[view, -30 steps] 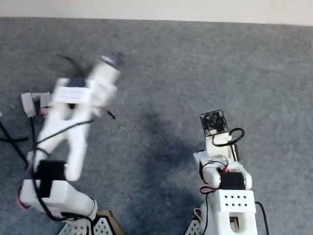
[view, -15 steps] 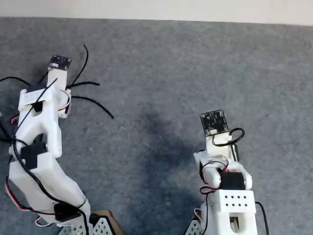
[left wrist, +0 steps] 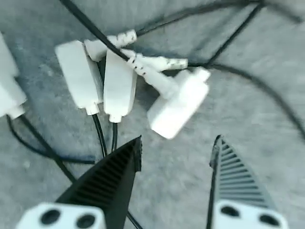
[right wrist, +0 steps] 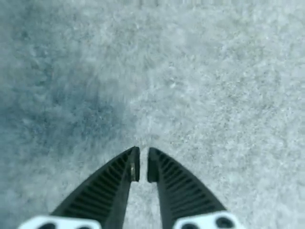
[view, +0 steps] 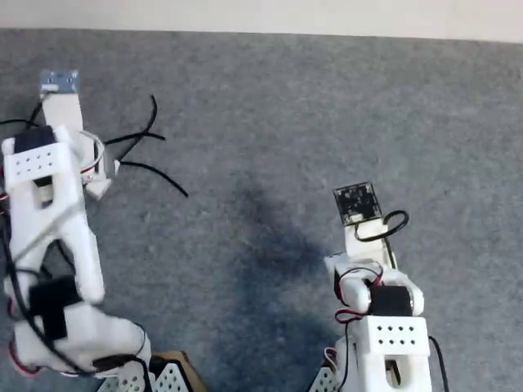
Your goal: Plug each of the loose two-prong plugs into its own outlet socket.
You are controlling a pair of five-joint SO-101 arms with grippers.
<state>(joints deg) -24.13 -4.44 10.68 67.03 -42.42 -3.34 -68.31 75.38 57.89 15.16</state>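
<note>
I find no legible text, number, label or sign in any view. The white plugs present plain faces to my left wrist camera. Any marking on the small circuit board is too small to read.

White plugs lie clustered among black cords.

Left arm swung outward and stretched farther from its base within the last second. Left gripper has come over the white plugs, now just ahead of its spread tips. Black cords possibly shifted slightly.
</note>
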